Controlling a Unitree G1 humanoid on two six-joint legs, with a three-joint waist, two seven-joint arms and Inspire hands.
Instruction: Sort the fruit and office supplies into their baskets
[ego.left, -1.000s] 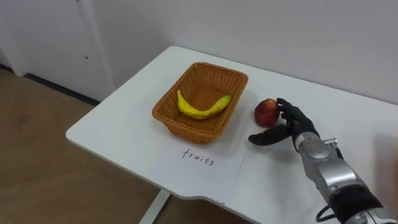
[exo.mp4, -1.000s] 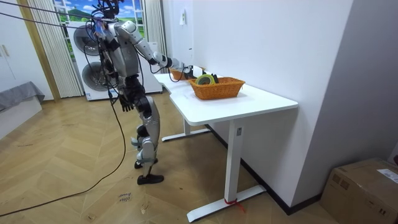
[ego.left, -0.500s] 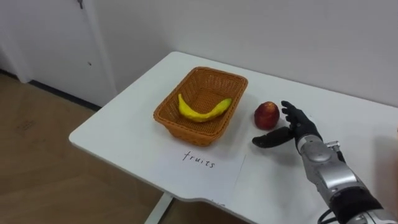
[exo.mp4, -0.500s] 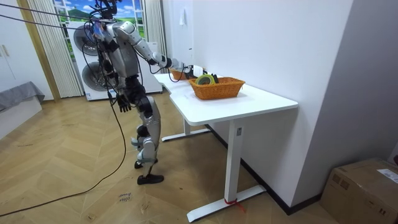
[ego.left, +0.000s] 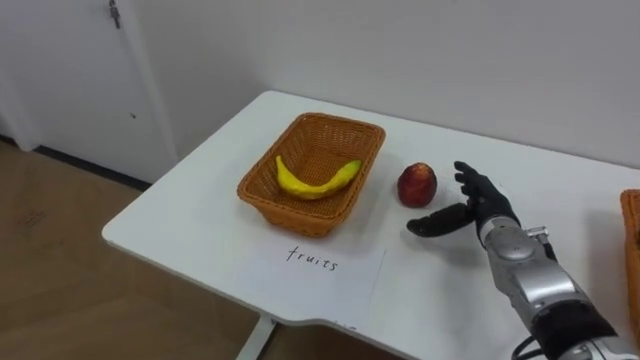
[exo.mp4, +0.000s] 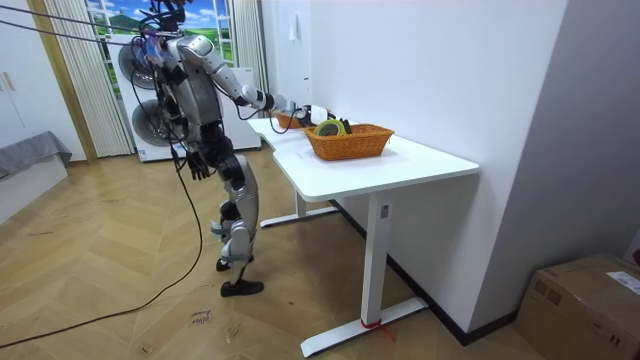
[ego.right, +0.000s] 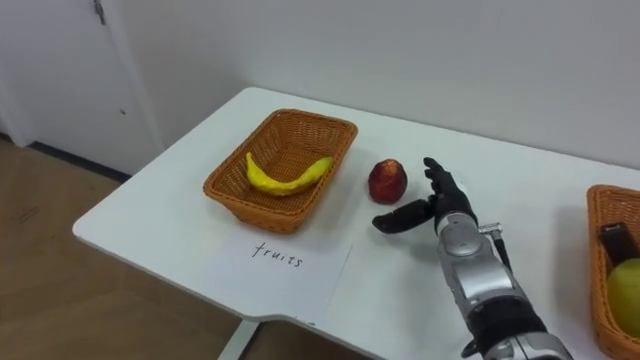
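A white worktop (exo.mp4: 400, 165) on white legs is standing against a plain white wall (exo.mp4: 450, 60), over a herringbone wooden floor (exo.mp4: 120, 290). Two stacked front-loading machines (exo.mp4: 140, 100) are sitting at the far end beside a curtain (exo.mp4: 70, 90), and a cardboard box (exo.mp4: 590, 295) is resting on the floor at the room view's right.

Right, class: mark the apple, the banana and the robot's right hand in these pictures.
apple (ego.left: 417, 185), left eye view, middle of its red skin.
banana (ego.left: 315, 180), left eye view, middle of its curve.
right hand (ego.left: 483, 208), left eye view, palm area.
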